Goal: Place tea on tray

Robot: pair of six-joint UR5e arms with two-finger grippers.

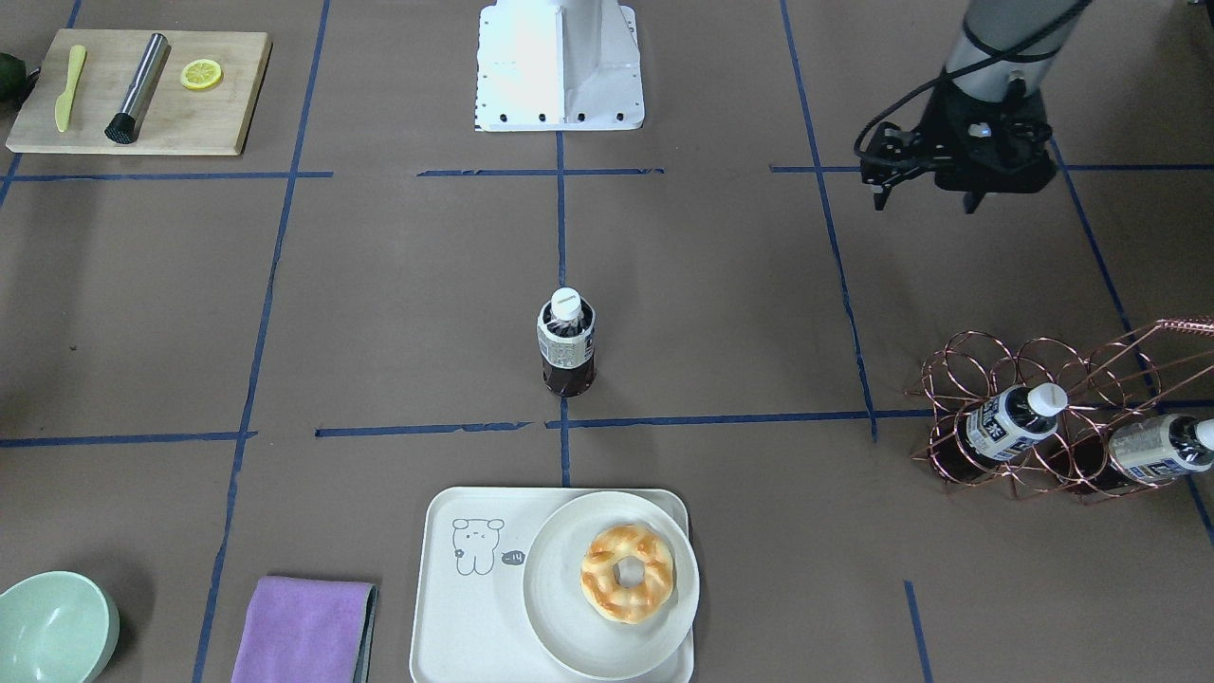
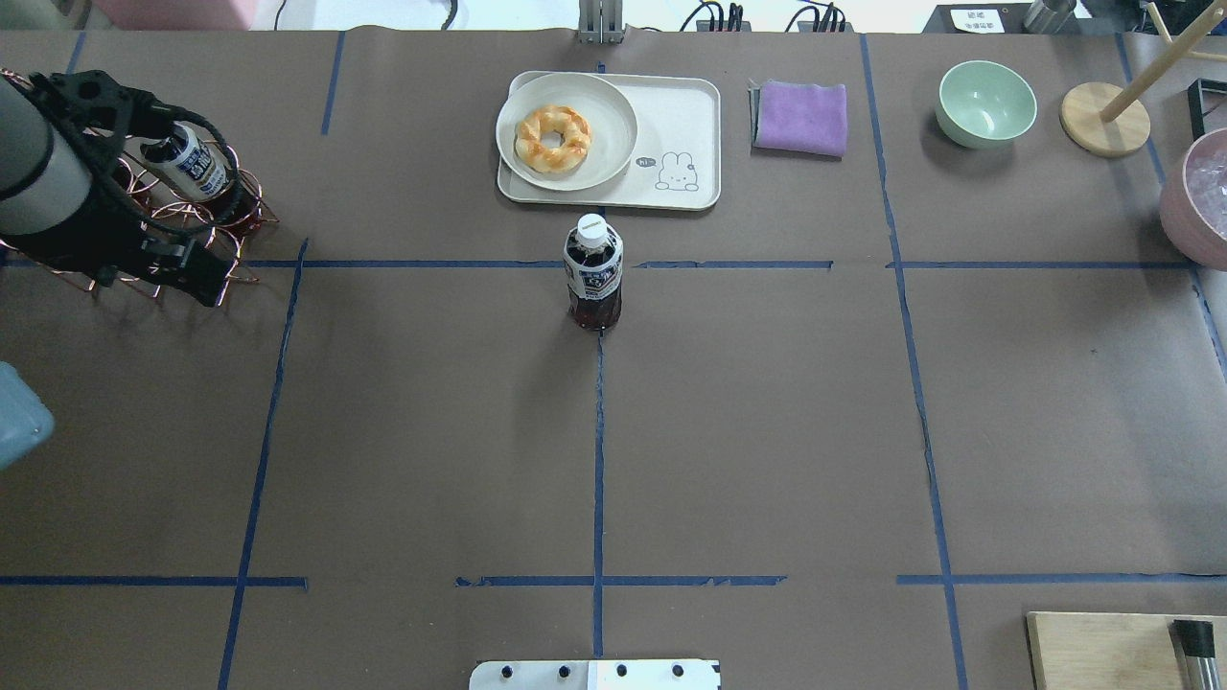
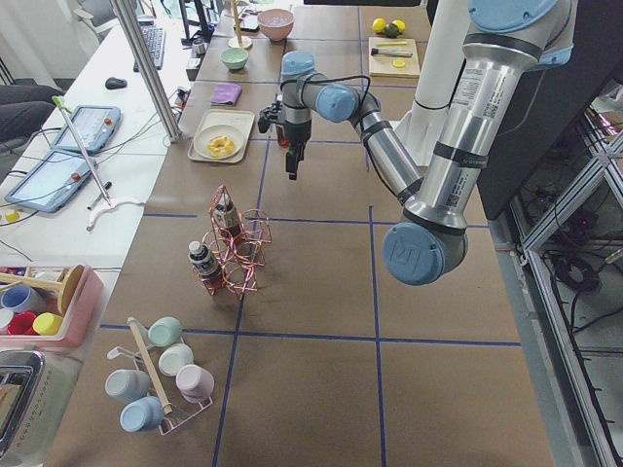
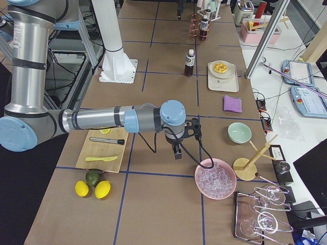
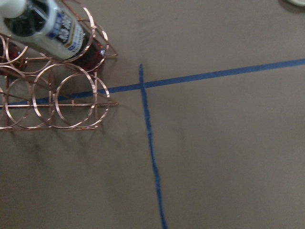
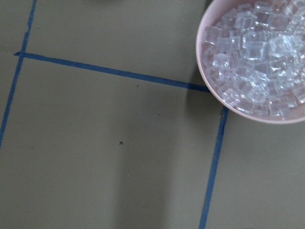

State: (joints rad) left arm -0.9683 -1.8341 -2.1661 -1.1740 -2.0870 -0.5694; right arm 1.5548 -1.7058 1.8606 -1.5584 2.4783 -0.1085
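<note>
The tea (image 1: 567,343) is standing upright on the bench (image 1: 398,313), just short of the tray (image 1: 474,626), so I'm still facing the whole job. My left gripper (image 1: 927,194) is hanging spread and empty, well apart. The right gripper is open and empty too.

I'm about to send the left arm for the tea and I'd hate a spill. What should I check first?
1. Tea upright, capped: ok.
2. Bare spot on tray: ok, the bear half; the plate fills the rest.
3. Left gripper open: ok.
4. Left gripper off the rack: ok, it hangs above.
5. Nothing between left gripper and tea: ok.
6. Way clear of right gripper: ok, it is by the ice bowl.
</note>
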